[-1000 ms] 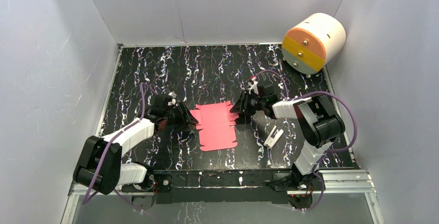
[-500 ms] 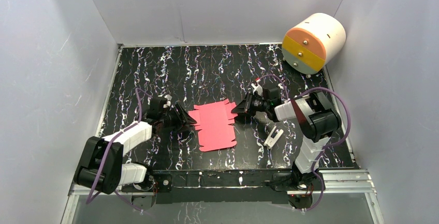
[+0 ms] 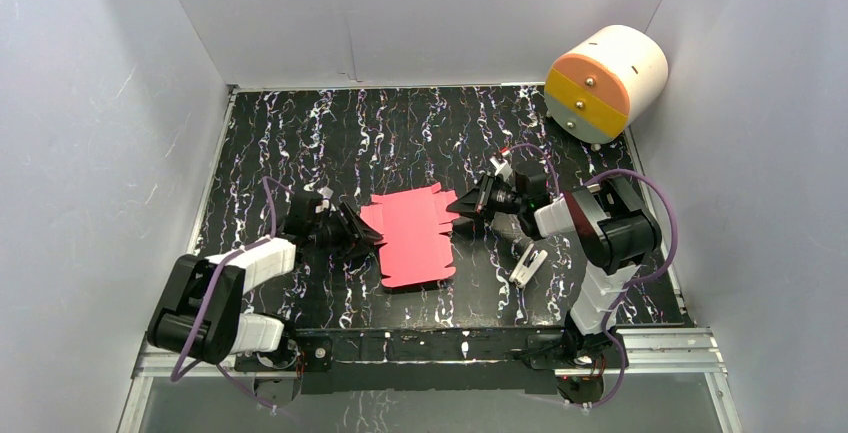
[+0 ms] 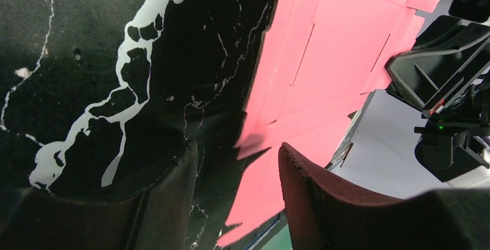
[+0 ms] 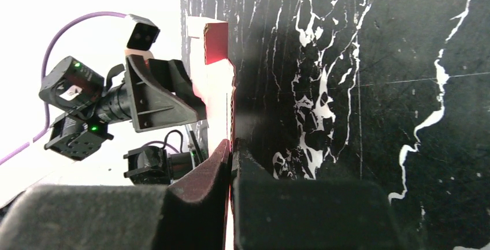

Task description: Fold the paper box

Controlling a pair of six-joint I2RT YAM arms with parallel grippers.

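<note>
Three white walls, black veined tabletop; left tool agape, right tool tight on paper box.

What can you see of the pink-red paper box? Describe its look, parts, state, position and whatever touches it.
The paper box is an unfolded flat sheet of thin pink-red card, with notched edges, small tabs and scored fold lines. It is tilted, its right side lifted off the black marbled table, between the two arms. The right gripper is shut on its right edge. The left gripper is open at its left edge, with a corner tab near the gap; whether it touches the card is unclear.
</note>
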